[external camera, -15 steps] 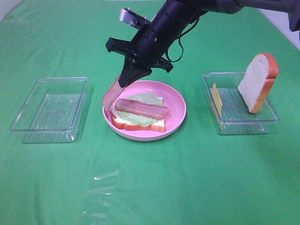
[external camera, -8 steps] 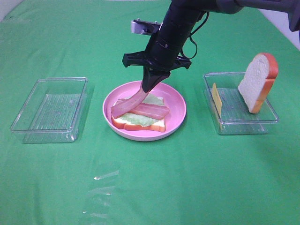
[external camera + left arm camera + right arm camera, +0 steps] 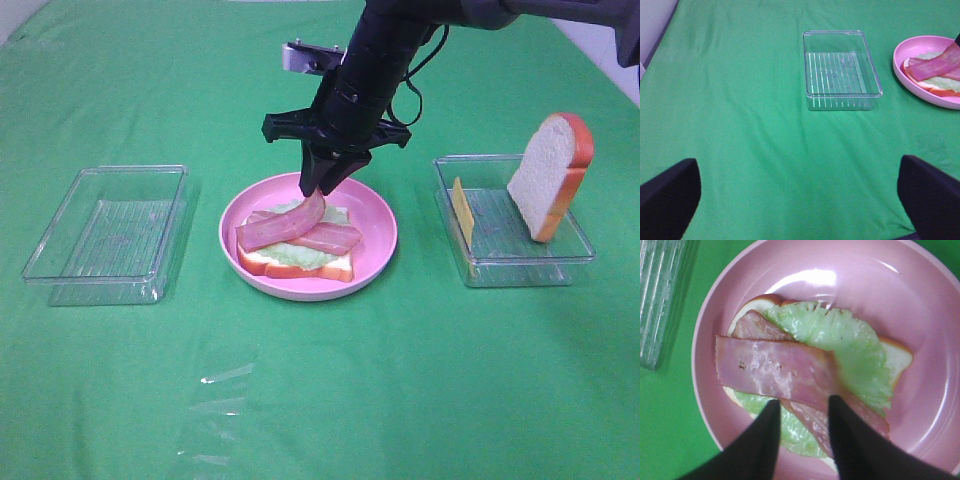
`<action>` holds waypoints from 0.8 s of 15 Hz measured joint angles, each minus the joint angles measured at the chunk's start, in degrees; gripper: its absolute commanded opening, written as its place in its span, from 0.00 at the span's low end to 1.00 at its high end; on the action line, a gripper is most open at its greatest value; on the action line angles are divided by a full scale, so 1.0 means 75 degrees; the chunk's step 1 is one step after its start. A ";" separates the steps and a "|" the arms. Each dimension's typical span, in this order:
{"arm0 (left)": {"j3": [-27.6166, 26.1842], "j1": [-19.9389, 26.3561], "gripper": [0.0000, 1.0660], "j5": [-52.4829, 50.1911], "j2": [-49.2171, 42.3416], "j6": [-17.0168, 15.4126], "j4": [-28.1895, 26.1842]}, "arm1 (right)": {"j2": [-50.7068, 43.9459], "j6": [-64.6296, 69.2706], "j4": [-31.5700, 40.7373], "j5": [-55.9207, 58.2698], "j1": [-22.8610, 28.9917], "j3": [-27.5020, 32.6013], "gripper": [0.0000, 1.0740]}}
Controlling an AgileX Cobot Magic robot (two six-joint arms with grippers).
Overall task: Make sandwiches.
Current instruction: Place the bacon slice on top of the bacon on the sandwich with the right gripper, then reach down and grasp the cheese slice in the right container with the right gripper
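I am holding the right pincer (image 3: pixel 322 185) low over the sandwich (image 3: pixel 298 245); its fingers (image 3: pixel 765 445) are standing a little apart, and the end of the upper bacon strip (image 3: pixel 280 225) is rising into the gap between them; the gap looks too wide for a grip, so I judge the strip is being released. Directly beneath the pincer that strip is crossing a second bacon strip (image 3: pixel 332 238), both lying on the lettuce (image 3: pixel 850 345), which is resting on the bottom bread slice (image 3: pixel 300 268) in the round pink plate (image 3: pixel 378 215). So I am reading the step as laying the second bacon strip, and the build as roughly half done. Next I am expecting to lift straight up so the strip settles flat and does not drag, then reach out to the pincer's right; there a clear tray (image 3: pixel 520 268) is holding the yellow cheese slice (image 3: pixel 461 212) on edge and the top bread slice (image 3: pixel 548 175) leaning upright. Well off to the pincer's left an empty-looking clear tray (image 3: pixel 110 235) is sitting; the left pincer (image 3: pixel 800 200) is hanging back beyond it, fingers wide apart, holding nothing. Everything is resting on a green cloth (image 3: pixel 420 380), slightly creased, with a faint glint nearer the camera that I cannot identify; a pale strip of room is showing at the cloth's far edges.
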 measured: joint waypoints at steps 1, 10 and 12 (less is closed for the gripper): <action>0.0000 0.0000 0.94 0.0000 0.0000 0.0000 0.0000 | 0.0000 0.0153 -0.0115 0.0038 0.0000 -0.0099 0.88; 0.0000 0.0000 0.94 0.0000 0.0000 0.0000 0.0000 | -0.0313 0.1322 -0.1352 0.1077 -0.0008 -0.1077 0.91; 0.0000 0.0000 0.94 0.0000 0.0000 0.0000 0.0000 | -0.1024 0.1711 -0.1627 0.1077 -0.0252 -0.0390 0.91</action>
